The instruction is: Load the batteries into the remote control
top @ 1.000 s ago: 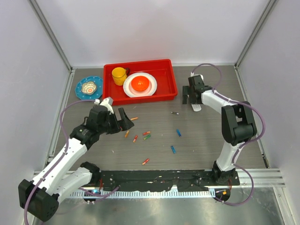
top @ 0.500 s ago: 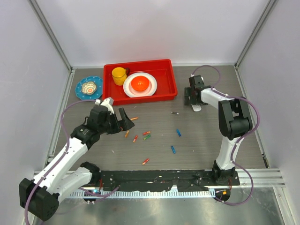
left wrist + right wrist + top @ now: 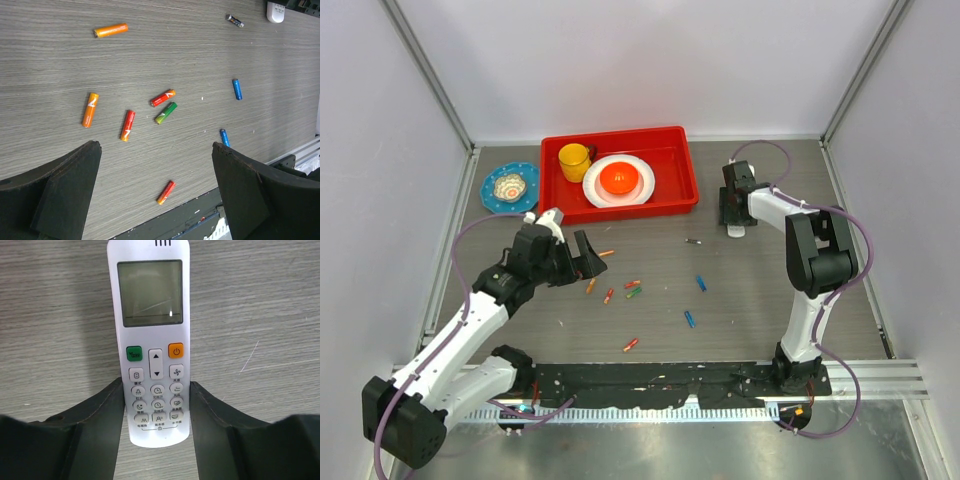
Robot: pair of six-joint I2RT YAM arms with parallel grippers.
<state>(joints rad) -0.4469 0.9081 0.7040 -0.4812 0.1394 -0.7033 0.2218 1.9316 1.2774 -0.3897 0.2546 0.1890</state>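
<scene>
The right gripper is closed on the white oblong plastic remote control. Its two dark fingers lie against the long edges at the keypad end. The remote lies flat and face up on the grey wood-grain table, display end pointing away from the wrist. A green button and an orange one sit just beyond the fingertips. From above, it rests on the far right part of the table, just off the near right corner of the red plastic tray.

The left gripper hangs wide open and holds nothing. It hovers above the slim cylindrical batteries scattered over the middle of the table, well apart from the remote. In its wrist view:

- One orange battery lies alone towards the far side.
- A second orange battery and a red battery lie side by side, apart.
- A red-and-orange battery and a green battery lie next to each other — whether they touch I cannot tell.
- Two blue batteries lie further right.
- A last red-orange battery lies nearest the table's front edge.
- A small black-and-silver battery lies between the other batteries and the remote.

In the tray stand a yellow cup and a round white plate carrying an orange bowl. A blue round plate sits left of the tray.
</scene>
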